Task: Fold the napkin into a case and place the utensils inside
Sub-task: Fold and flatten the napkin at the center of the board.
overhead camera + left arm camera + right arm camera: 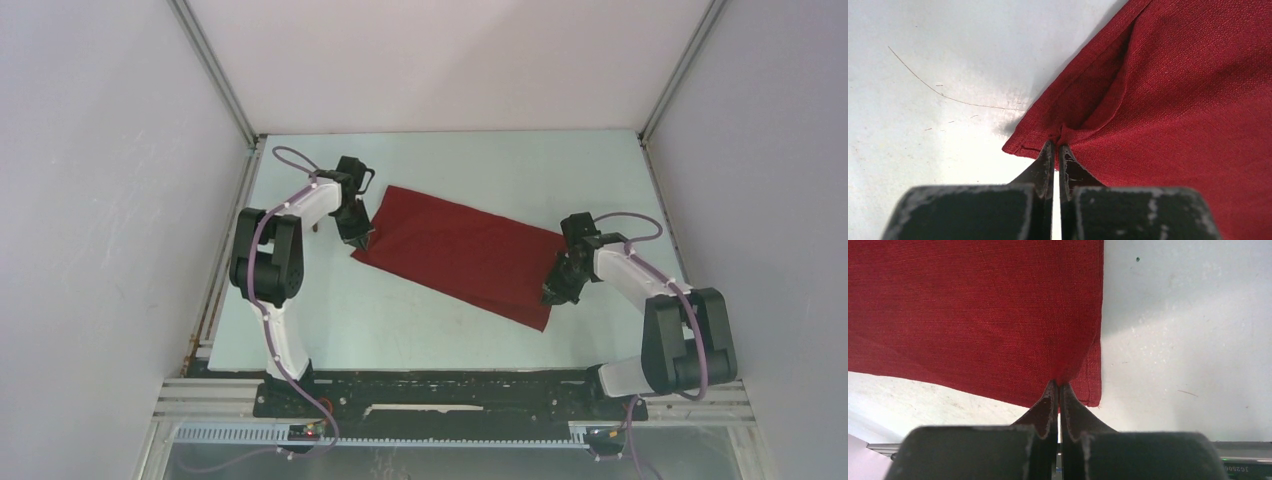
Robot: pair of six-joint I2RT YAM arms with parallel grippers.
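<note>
Napkin (460, 255): dark red cloth, a long rectangle lying flat on the table. It runs aslant, its left end farther from the arm bases than its right end.
Layers: the cloth looks doubled. The left wrist view shows an upper layer's edge curving across the weave, and in the right wrist view a second layer peeks out at the corner.
Left gripper (1054, 145): clenched on the napkin, fingers nearly touching. They pinch the edge just beside the corner at its left end, and the fabric puckers into small creases at the tips.
Right gripper (1058, 385): clenched on the napkin too, gripping the edge just beside the near corner of its right end. The cloth is drawn into a small peak between the tips.
Table (480, 165): pale and matt, mostly bare around the napkin, with a small brown thing partly hidden under the left arm, and lightly scuffed in both wrist views.
Thread (948, 97): one thin, pale, curved strand lying on the table, left of the napkin's pinched corner and reaching the napkin's edge.
Left arm (275, 270): white and black, bent at the elbow, bringing the left gripper to the napkin's left end.
Right arm (665, 320): the same make, bent likewise, bringing the right gripper to the napkin's right end.
Walls (120, 200): plain light panels standing well apart from the napkin on three sides.
</note>
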